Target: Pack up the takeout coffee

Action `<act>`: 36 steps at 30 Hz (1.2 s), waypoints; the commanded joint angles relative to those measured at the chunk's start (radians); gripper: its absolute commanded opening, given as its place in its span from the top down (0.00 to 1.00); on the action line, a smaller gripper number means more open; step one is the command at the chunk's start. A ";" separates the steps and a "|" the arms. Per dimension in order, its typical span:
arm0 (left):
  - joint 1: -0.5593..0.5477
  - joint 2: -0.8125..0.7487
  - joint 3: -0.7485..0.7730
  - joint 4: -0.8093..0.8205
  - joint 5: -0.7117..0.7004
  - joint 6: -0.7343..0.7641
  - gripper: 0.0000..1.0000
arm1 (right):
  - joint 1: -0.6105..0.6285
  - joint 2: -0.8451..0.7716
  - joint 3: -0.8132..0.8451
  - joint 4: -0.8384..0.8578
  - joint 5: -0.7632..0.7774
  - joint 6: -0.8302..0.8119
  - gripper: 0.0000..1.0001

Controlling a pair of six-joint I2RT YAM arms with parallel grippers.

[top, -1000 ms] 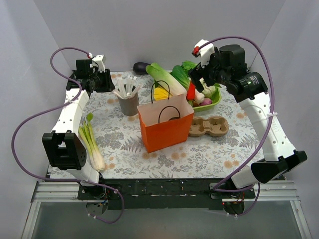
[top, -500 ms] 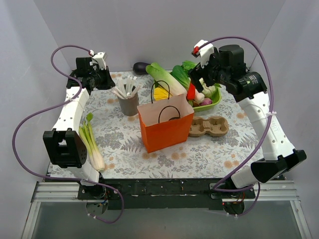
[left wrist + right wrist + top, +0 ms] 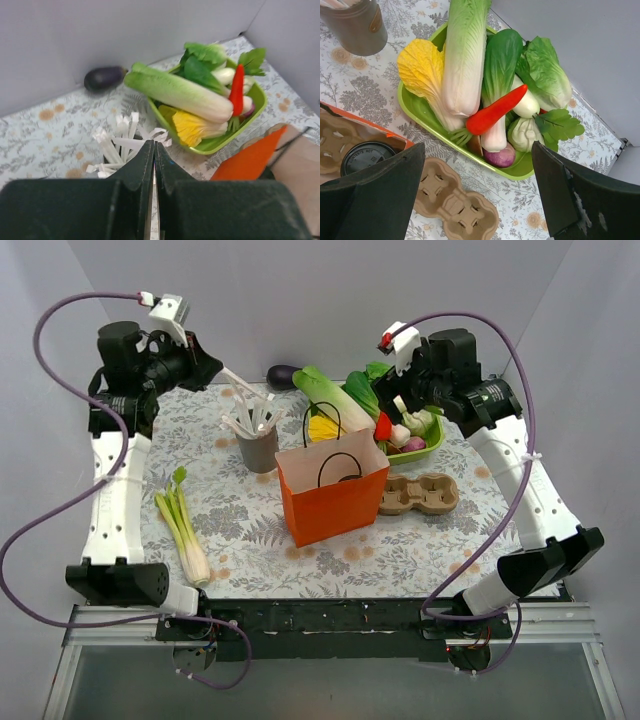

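The takeout coffee (image 3: pixel 366 156) shows only its round black lid, low inside the orange paper bag (image 3: pixel 330 502), with brown pulp beside it. My right gripper's left finger hides part of the lid. In the top view the cup is hidden by the bag. My right gripper (image 3: pixel 477 147) stands wide open and empty above the near rim of the green tray (image 3: pixel 415 112), also seen at the back right from above as the right gripper (image 3: pixel 405 405). My left gripper (image 3: pixel 154 144) is shut, raised high at the back left as the left gripper (image 3: pixel 208 370), above the grey cup.
The grey cup of white sticks (image 3: pixel 260 450) stands left of the bag. A brown pulp tray (image 3: pixel 420 494) lies empty to the right of it. Vegetables fill the green tray (image 3: pixel 425 450). An aubergine (image 3: pixel 283 374) lies by the back wall and a leek (image 3: pixel 182 530) at the left.
My left arm has lifted high off the back-left of the table, its jaws now shut. The right arm has shifted slightly left and stays open.
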 commanded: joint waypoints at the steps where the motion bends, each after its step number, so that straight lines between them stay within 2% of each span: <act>1: 0.006 -0.129 0.073 -0.076 0.095 -0.014 1.00 | -0.019 0.027 0.045 0.059 0.027 0.019 0.06; 13: -0.002 -0.338 0.097 -0.136 0.292 -0.029 1.00 | -0.074 0.096 0.025 0.047 0.053 -0.001 0.07; 24: -0.023 -0.359 0.142 -0.199 0.210 -0.002 1.00 | -0.077 0.096 0.011 0.053 0.040 -0.004 0.07; 31: -0.023 -0.339 0.195 -0.253 0.302 0.003 1.00 | -0.077 0.087 -0.009 0.062 0.024 0.002 0.07; 34: -0.023 -0.346 0.179 -0.256 0.288 0.015 1.00 | -0.076 0.084 0.032 0.043 -0.035 -0.003 0.07; 36: -0.023 -0.349 0.168 -0.258 0.268 0.023 1.00 | -0.077 0.081 0.123 0.018 -0.213 -0.033 0.10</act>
